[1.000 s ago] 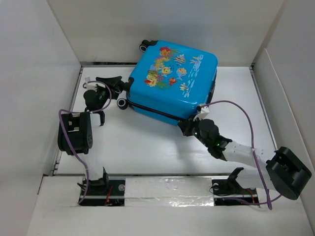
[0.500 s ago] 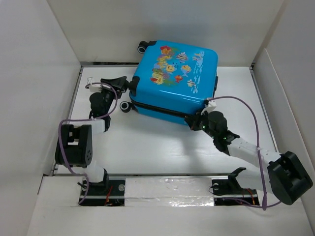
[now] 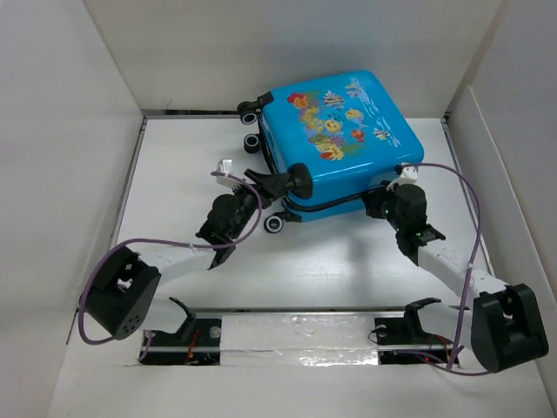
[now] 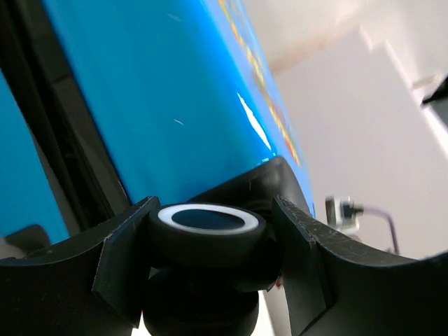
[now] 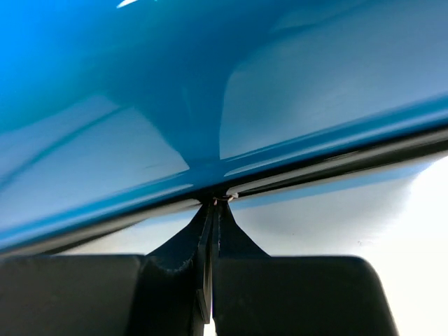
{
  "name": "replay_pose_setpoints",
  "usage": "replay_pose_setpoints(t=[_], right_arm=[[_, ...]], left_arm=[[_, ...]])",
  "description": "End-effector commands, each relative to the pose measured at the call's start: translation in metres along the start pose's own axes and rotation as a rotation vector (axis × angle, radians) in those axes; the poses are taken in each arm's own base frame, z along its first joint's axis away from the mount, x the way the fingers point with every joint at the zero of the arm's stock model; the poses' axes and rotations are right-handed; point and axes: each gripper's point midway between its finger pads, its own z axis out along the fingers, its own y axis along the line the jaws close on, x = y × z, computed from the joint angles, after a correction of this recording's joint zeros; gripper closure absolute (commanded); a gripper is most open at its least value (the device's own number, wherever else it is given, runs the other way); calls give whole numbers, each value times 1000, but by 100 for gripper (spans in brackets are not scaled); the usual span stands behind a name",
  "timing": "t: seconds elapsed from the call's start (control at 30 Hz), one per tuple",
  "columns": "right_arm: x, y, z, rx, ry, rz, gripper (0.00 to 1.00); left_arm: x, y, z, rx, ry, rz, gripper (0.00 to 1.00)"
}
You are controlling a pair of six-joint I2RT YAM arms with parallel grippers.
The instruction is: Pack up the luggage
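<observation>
The small bright-blue hard-shell suitcase (image 3: 348,131) with cartoon fish printed on its shell is lying flat and closed at the far side of the white counter (image 3: 331,270). Its printed face is pointing up and it is sitting slightly skewed to the back wall.

The left gripper (image 3: 294,181) is reaching in at the near left corner of the suitcase and is clamping a black-and-white caster wheel (image 3: 301,178). In the left wrist view the two black fingers (image 4: 122,262) are pressing against either side of that wheel (image 4: 208,231), with the glossy blue shell (image 4: 175,91) rising right behind it. Another caster (image 3: 274,224) is sticking out just beside the left gripper, nearer to the arms, and two more (image 3: 251,126) are showing at the far left corner.

The right gripper (image 3: 380,197) is resting against the near right side of the suitcase with its fingers pressed together. In the right wrist view the closed fingertips (image 5: 213,210) are touching the dark seam that is running along the blue shell (image 5: 140,84). Something tiny and pale is sitting at the tips, too small to make out. A purple cable (image 3: 466,218) is looping along the right arm.
</observation>
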Motion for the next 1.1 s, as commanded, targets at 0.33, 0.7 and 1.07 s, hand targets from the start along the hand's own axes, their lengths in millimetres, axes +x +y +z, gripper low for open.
replay_pose_setpoints(t=[0.33, 0.7, 1.07], right_arm=[[26, 215, -68, -664, -52, 12, 100], [43, 239, -37, -678, -45, 33, 100], [25, 176, -59, -456, -111, -16, 100]], left_arm=[[96, -88, -19, 286, 312, -23, 100], [151, -141, -27, 440, 591, -77, 94], [96, -141, -19, 353, 424, 148, 6]])
